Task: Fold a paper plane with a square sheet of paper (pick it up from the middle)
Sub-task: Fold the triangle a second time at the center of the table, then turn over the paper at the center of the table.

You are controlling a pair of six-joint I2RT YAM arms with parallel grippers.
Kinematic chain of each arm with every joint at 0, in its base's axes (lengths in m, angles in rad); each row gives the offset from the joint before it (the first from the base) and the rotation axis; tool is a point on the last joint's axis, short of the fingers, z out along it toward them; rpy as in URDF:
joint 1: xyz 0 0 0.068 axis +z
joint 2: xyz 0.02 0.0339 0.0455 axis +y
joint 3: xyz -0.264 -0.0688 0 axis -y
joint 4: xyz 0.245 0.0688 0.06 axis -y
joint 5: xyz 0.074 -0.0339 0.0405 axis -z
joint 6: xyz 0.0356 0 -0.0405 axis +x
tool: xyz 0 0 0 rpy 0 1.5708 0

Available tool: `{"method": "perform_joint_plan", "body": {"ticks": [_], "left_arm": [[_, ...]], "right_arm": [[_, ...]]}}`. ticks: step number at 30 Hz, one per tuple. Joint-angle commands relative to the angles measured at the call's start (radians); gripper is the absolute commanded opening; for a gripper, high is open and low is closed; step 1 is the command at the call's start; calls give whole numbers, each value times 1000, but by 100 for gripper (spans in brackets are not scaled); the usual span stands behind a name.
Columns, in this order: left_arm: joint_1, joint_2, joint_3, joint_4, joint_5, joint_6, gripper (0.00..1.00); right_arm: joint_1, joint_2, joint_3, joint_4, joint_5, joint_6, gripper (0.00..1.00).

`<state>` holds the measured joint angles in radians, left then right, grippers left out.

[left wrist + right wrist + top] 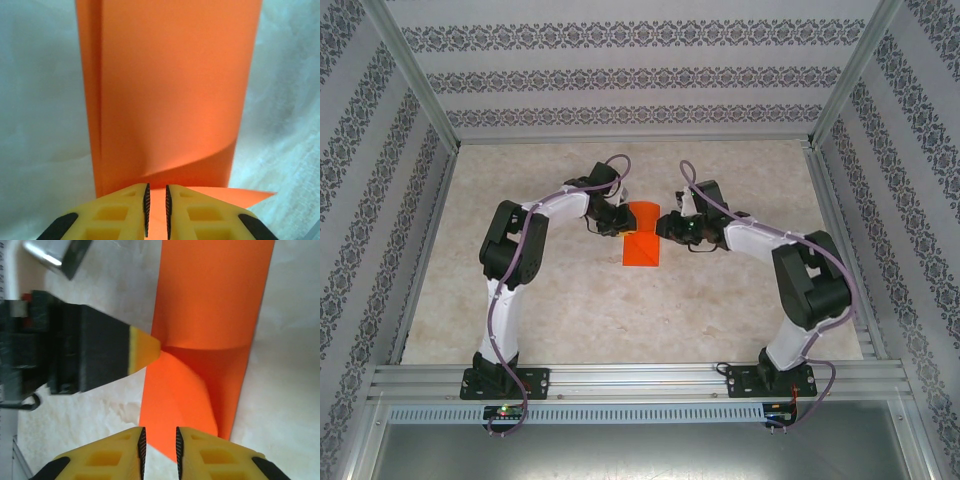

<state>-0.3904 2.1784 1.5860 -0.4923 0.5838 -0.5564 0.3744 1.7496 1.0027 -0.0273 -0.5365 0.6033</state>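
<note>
— Where do we see the orange sheet (642, 238)?
— Mid-table (570, 300), partly folded, one flap bent over, between our two claws.
— And our left gripper (157, 189)?
— At the sheet's left edge, jaws narrow, with paper running between them. They do not pinch it.
— Our right gripper (159, 432)?
— At the right edge, jaws slightly apart, gripping nothing. The sheet's corner shows in the gap.

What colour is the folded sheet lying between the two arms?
Bright orange all over; the sheet shows best in the left wrist view.
</note>
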Motion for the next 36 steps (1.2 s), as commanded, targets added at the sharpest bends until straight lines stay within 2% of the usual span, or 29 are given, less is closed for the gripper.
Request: {"method": "perform_joint_plan", "body": {"ticks": [1, 10, 14, 19, 24, 28, 33, 36], "left_arm": [[7, -79, -8, -35, 20, 28, 21], [8, -130, -21, -66, -19, 58, 30], [8, -182, -77, -39, -34, 64, 44], [8, -267, -192, 20, -44, 70, 60], [10, -354, -302, 92, -38, 54, 69], [10, -397, -355, 121, -28, 55, 72], [18, -443, -417, 156, -36, 51, 73], [28, -472, -449, 188, -34, 41, 74]], "right_arm": [[-17, 61, 60, -77, -7, -112, 27], [-23, 172, 159, -82, -73, -198, 34], [-17, 207, 175, -76, -119, -225, 33], [-9, 248, 202, -108, -120, -260, 30], [14, 274, 225, -117, -156, -289, 26], [32, 305, 253, -137, -178, -310, 22], [33, 276, 240, -131, -186, -317, 5], [30, 241, 230, -127, -213, -310, 0]]}}
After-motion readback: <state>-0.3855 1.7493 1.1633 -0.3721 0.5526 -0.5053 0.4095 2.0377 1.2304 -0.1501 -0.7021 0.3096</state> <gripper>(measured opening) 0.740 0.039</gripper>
